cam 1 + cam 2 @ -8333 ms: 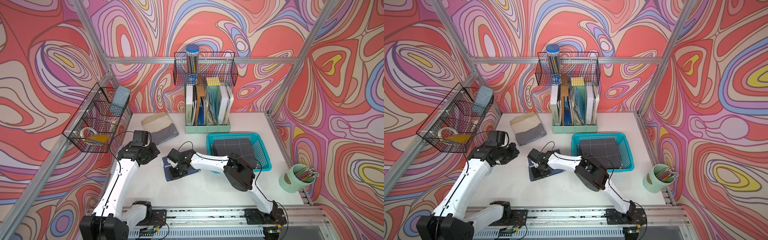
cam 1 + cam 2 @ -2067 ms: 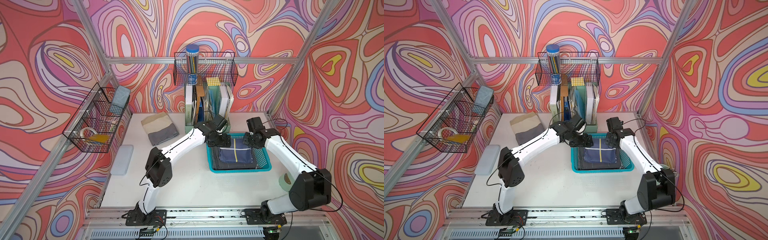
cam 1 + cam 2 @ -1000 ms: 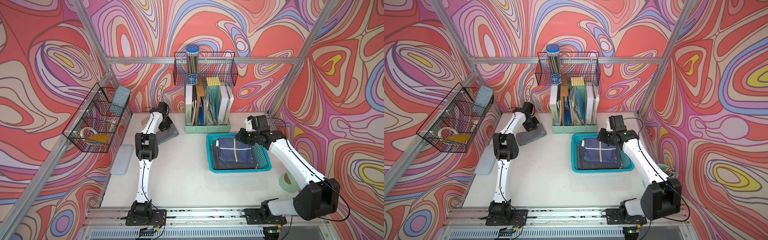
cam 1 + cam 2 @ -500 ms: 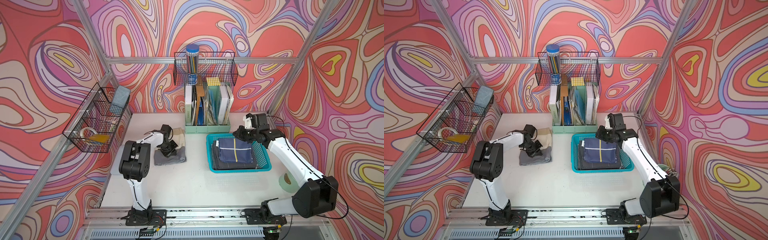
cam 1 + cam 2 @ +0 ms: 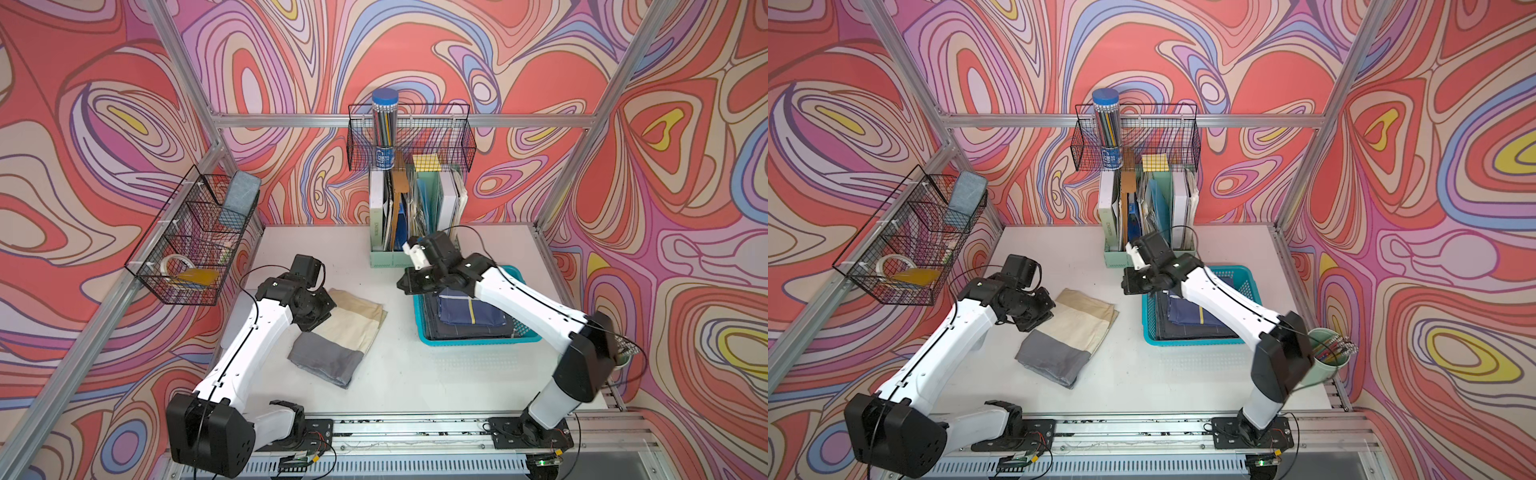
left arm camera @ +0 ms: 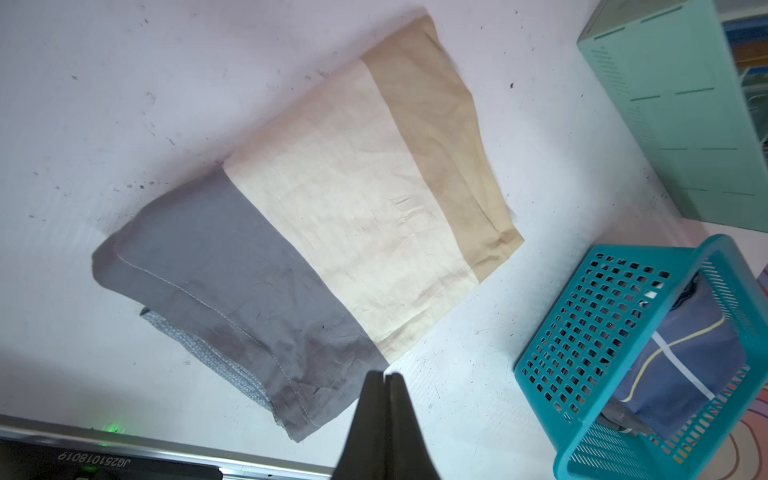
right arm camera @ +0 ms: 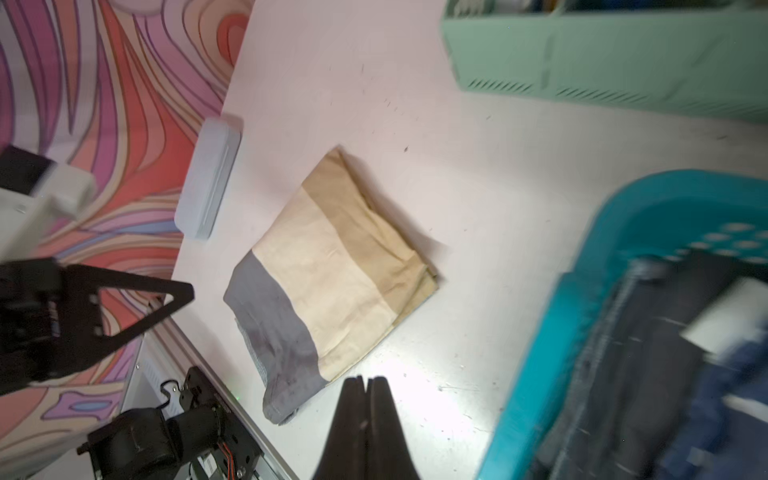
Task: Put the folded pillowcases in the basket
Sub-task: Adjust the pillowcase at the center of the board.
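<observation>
The pillowcase point(image 5: 349, 328), soft cloth banded tan, cream and grey, lies folded on the white table point(image 5: 399, 374), near the basket point(image 5: 469, 341) but apart from it. The basket is perforated turquoise plastic and holds navy cloth point(image 5: 457, 311); the right arm stretches across it. A mint file rack point(image 5: 390, 259) stands just behind. The left gripper point(image 6: 384, 376) hangs at the pillowcase's edge and the right gripper point(image 7: 365, 380) by the basket's far corner, both pressed together and empty.
</observation>
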### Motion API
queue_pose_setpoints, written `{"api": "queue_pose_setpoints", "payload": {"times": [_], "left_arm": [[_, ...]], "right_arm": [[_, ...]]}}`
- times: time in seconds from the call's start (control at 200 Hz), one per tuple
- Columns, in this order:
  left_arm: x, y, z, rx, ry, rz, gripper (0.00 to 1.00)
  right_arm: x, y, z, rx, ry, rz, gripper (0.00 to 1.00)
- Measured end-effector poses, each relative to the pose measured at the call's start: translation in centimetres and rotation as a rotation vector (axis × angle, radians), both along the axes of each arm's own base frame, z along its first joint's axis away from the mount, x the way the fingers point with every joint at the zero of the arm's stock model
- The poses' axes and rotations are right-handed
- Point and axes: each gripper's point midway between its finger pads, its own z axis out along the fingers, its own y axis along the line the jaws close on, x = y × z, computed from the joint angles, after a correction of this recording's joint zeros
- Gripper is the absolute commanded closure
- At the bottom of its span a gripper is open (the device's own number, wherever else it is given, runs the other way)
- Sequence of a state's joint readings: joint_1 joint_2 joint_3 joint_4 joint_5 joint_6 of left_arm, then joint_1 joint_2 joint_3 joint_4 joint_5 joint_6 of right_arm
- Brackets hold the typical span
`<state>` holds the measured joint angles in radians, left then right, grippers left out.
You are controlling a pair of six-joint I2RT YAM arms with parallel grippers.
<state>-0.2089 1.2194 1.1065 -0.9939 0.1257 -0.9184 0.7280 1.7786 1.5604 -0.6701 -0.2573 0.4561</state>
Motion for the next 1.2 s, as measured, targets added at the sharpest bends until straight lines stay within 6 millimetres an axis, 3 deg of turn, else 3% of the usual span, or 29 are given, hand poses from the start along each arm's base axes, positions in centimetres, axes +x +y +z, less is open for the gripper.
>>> {"api": "queue_pose_setpoints", "payload": {"times": [0.135,0.255,0.355,0.511,0.626,0.706,0.896,1.071,1.197], "left_arm": [[-3.9,0.7,-3.9,-0.013,0.078,0.063,1.0],[-6.8,1.0,-6.4,-0.028,0.148,0.106,1.0],[-7.0,0.9,-6.6,-0.038,0.154,0.124,1.0],[-7.0,0.6,-7.4,-0.052,0.168,0.146,1.0],[-6.9,0.2,-9.0,-0.05,0.232,0.138,1.0],[-6.8,-0.2,-10.2,-0.05,0.282,0.126,1.0],[-5.9,-1.1,-11.3,-0.078,0.299,0.116,1.0],[-5.0,-1.6,-12.4,-0.086,0.31,0.103,1.0],[-4.3,-1.8,-13.9,-0.066,0.369,0.078,1.0]], "right_arm": [[-0.6,6.0,-6.2,-0.104,0.058,0.134,1.0],[-0.6,9.3,-10.8,-0.148,0.1,0.191,1.0],[1.0,11.3,-13.0,-0.161,0.106,0.196,1.0],[3.9,13.7,-14.6,-0.146,0.087,0.186,1.0],[4.4,13.5,-16.3,-0.176,0.105,0.17,1.0],[4.8,13.2,-16.2,-0.189,0.104,0.144,1.0],[5.6,9.7,-16.4,-0.293,0.096,0.002,1.0],[2.4,2.6,-16.3,-0.41,0.166,-0.097,1.0],[-0.4,1.1,-15.7,-0.357,0.248,-0.099,1.0]]}}
